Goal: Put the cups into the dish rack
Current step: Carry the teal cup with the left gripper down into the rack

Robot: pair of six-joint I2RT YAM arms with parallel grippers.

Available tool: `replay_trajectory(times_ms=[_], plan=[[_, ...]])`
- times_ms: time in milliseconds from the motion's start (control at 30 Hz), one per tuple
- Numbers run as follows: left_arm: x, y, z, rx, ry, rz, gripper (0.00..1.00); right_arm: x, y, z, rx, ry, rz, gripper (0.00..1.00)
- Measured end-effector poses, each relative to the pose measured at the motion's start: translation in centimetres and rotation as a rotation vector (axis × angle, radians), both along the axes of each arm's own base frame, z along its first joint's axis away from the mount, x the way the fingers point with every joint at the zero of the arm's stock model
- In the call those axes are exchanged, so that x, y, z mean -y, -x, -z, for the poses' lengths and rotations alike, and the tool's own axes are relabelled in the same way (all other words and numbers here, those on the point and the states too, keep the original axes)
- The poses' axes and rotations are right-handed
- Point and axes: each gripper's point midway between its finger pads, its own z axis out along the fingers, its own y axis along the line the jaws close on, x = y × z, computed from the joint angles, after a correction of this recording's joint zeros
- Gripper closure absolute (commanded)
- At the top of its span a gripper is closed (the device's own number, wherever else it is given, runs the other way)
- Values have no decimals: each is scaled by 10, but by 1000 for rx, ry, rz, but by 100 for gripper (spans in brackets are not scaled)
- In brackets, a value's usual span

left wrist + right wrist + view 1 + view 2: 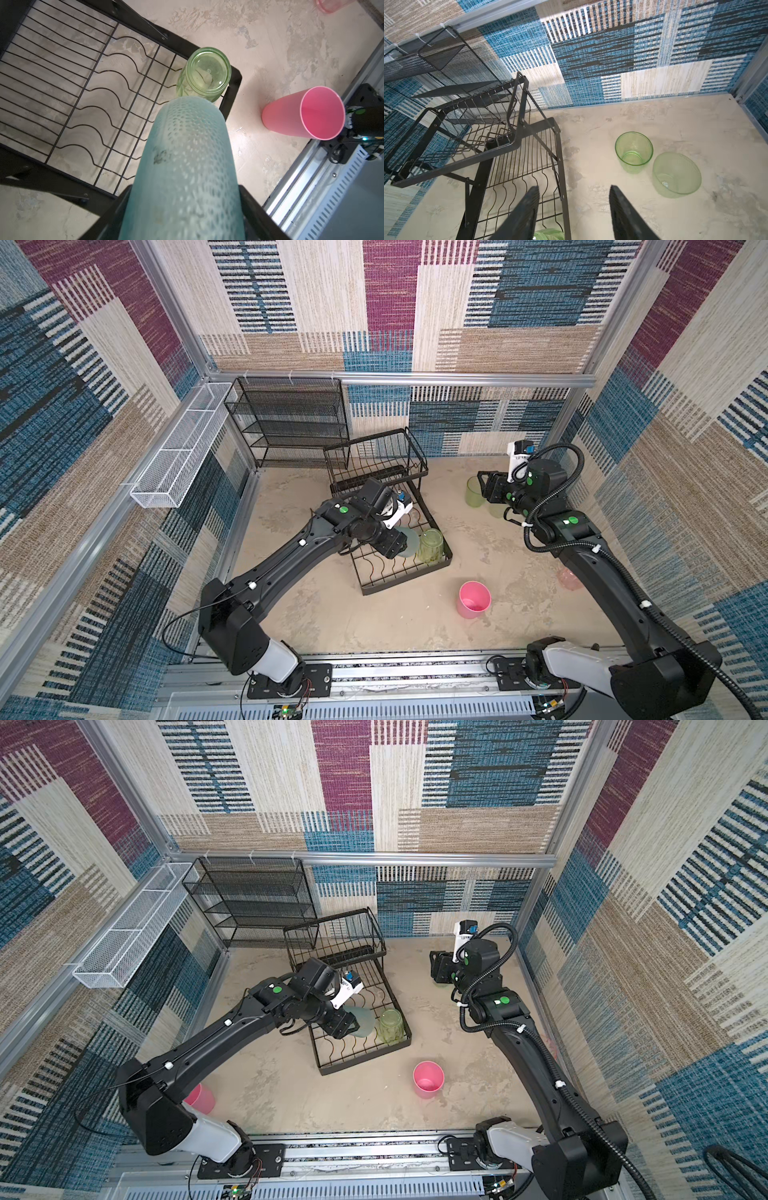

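Fingers (pixel 252 205) of the left gripper (pixel 397 547) clasp the one teal cup (pixel 187 155) above the rack (pixel 41 172); right gripper (pixel 573 187) gapes empty. One green cup (pixel 205 76) sits inverted in a rack corner, two green cups (pixel 633 151) (pixel 677 174) near the table's (pixel 374 626) far edge, two pink cups (pixel 473 599) (pixel 201 1098) and one reddish cup (pixel 569 578) elsewhere.

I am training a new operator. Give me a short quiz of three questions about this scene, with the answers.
1. True or false: the right tool holds a cup.
2. Which cup does the left tool grip: a) pink, b) teal, c) green?
3. How many cups sit in the dish rack, held by no tool?
Key: 1 false, it is open and empty. 2 b, the teal cup. 3 one, the green cup.
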Motion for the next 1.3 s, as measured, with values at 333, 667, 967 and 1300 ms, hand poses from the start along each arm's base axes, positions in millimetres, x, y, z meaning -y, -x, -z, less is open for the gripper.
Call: replay_trajectory(times_ms=[333, 667, 967, 1300], plan=[[6, -1, 36, -42, -220, 31, 38, 7, 1, 20, -32, 31, 18, 43], [7, 12, 62, -100, -355, 89, 37, 11, 2, 26, -37, 50, 26, 43], [9, 14, 74, -124, -422, 113, 36, 15, 4, 33, -48, 56, 39, 43], [23, 8, 75, -118, -429, 135, 32, 16, 4, 37, -53, 60, 41, 42]])
